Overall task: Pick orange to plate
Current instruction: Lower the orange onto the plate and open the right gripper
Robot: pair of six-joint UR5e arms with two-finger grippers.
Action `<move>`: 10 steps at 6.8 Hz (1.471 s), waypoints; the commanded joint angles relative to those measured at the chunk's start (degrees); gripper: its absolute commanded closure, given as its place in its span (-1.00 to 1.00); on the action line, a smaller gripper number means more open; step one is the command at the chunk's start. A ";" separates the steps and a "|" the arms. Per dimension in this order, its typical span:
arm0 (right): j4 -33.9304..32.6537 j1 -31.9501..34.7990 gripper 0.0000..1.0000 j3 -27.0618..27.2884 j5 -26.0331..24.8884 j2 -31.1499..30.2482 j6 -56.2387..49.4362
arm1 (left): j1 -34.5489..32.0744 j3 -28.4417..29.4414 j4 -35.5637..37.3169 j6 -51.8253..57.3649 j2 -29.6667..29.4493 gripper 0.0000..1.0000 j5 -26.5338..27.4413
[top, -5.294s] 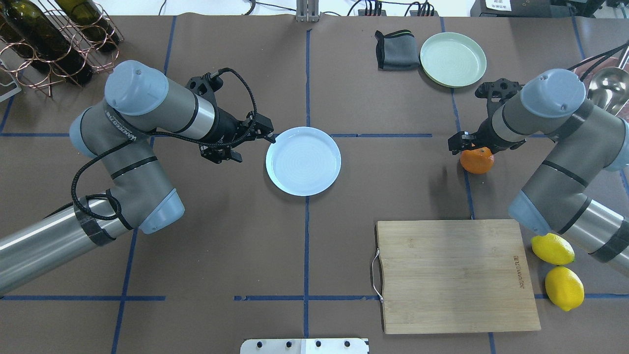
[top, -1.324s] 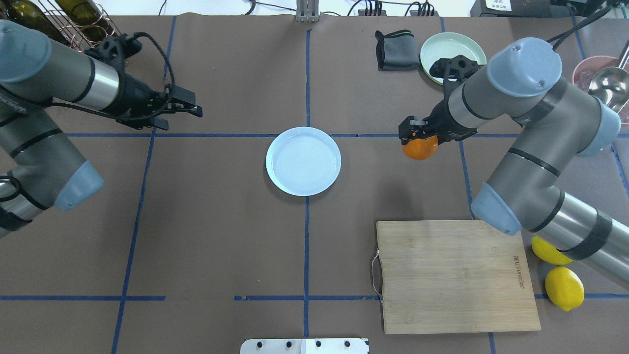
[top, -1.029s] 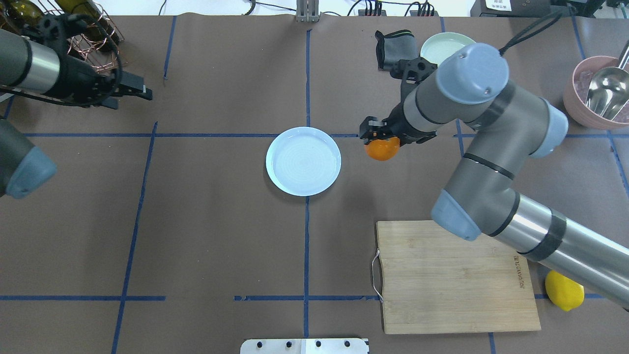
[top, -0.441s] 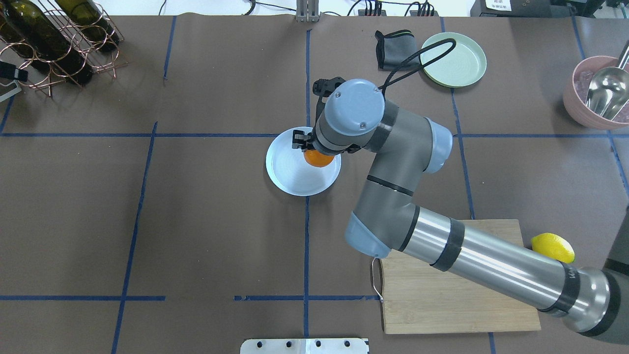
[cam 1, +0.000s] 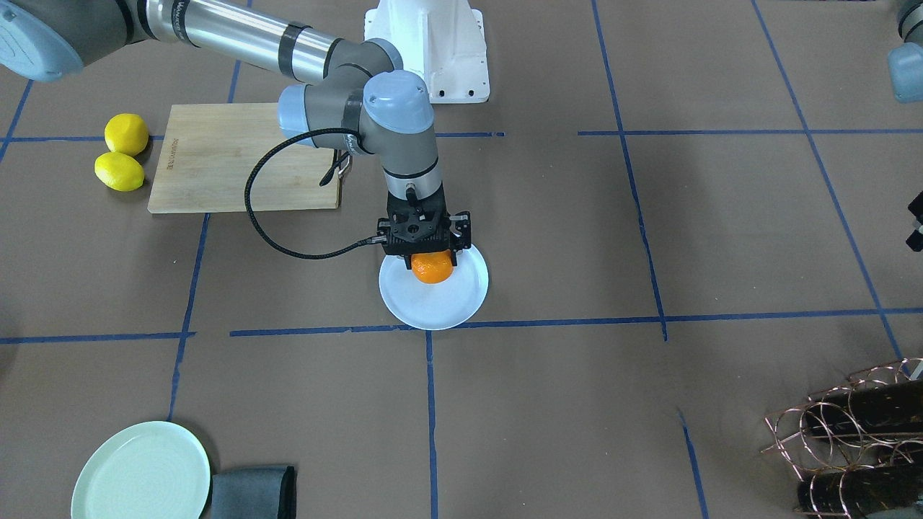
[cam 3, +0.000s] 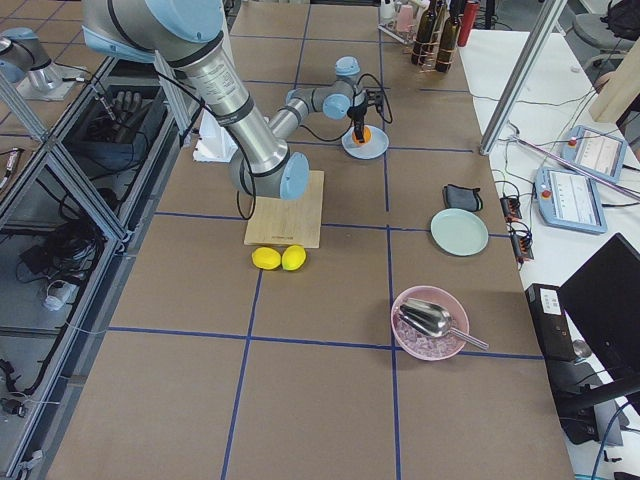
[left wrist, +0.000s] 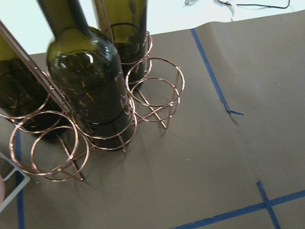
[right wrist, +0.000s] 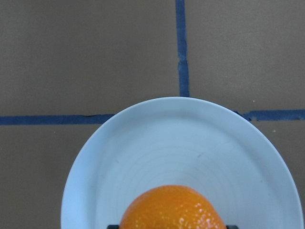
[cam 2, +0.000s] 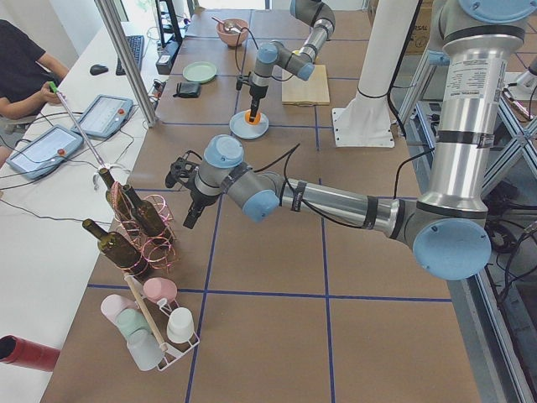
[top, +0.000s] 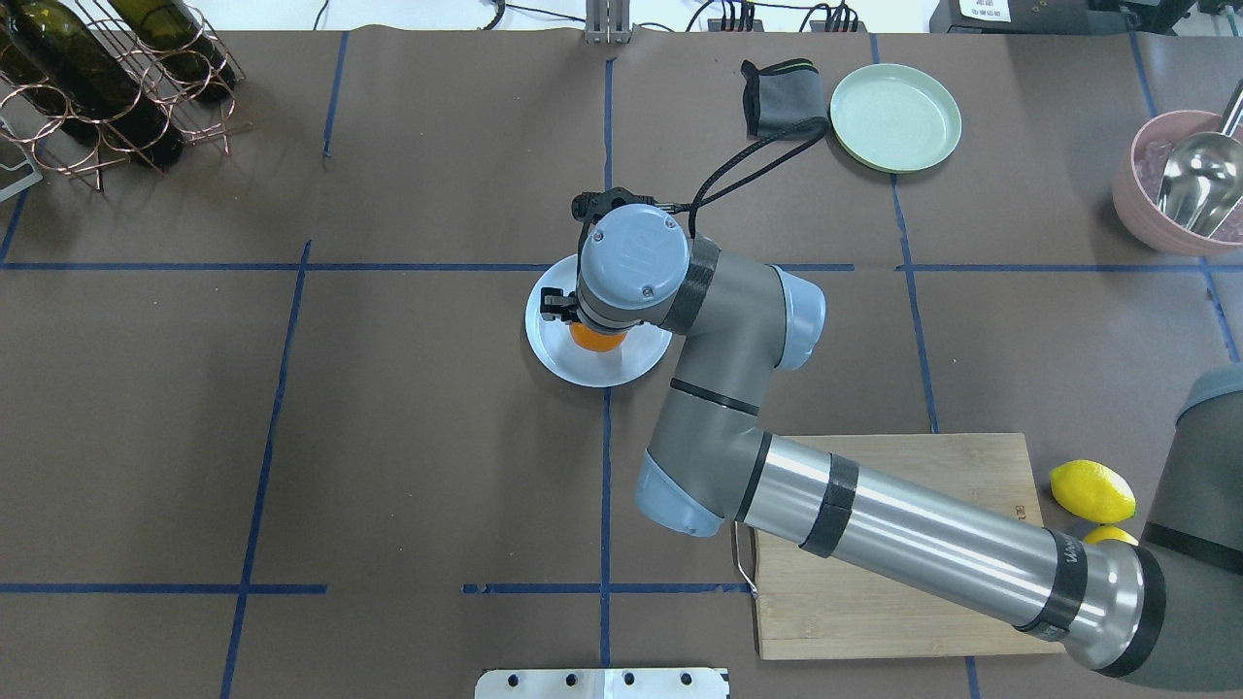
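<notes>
The orange is held over the middle of the pale bluish-white plate on the brown mat. My right gripper points straight down and is shut on the orange, one finger on each side. Overhead, the wrist hides most of the orange and part of the plate. The right wrist view shows the orange just above the plate. Whether the fruit touches the plate I cannot tell. My left gripper hangs far off by the wine rack, wide open.
A wooden cutting board lies under my right arm, two lemons beside it. A mint-green plate and grey cloth sit at the back right, a pink bowl with scoop further right. The bottle rack fills the back left.
My right gripper carried the orange leftward from the table's right side to above the plate's middle. My left arm drew back from the plate toward the rack and left the overhead view.
</notes>
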 commanded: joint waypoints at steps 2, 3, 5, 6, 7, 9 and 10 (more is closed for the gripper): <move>0.55 0.04 -1.00 -1.40 -0.06 1.06 -1.17 | -1.00 2.24 -0.77 0.52 0.32 -1.00 0.42; 0.20 0.65 -1.00 -1.40 0.28 1.15 -1.78 | -1.09 2.85 -0.69 0.52 0.41 -1.00 0.59; -9.22 4.15 -1.00 4.17 5.61 0.63 -4.75 | -1.70 2.77 -0.17 2.87 1.63 -1.00 0.68; -21.39 6.70 -1.00 13.62 8.17 -1.21 -9.48 | -3.36 3.55 1.49 12.90 2.68 -1.00 0.59; -32.22 9.77 -1.00 24.07 9.24 -5.92 -17.18 | -5.29 3.73 7.94 21.44 2.87 -1.00 0.77; -38.03 19.24 -1.00 36.01 15.18 -16.56 -30.91 | -9.07 3.13 21.03 32.66 2.69 -1.00 0.59; -37.86 24.77 -1.00 36.47 19.93 -19.48 -37.76 | -9.43 2.86 25.71 32.86 2.87 -1.00 0.24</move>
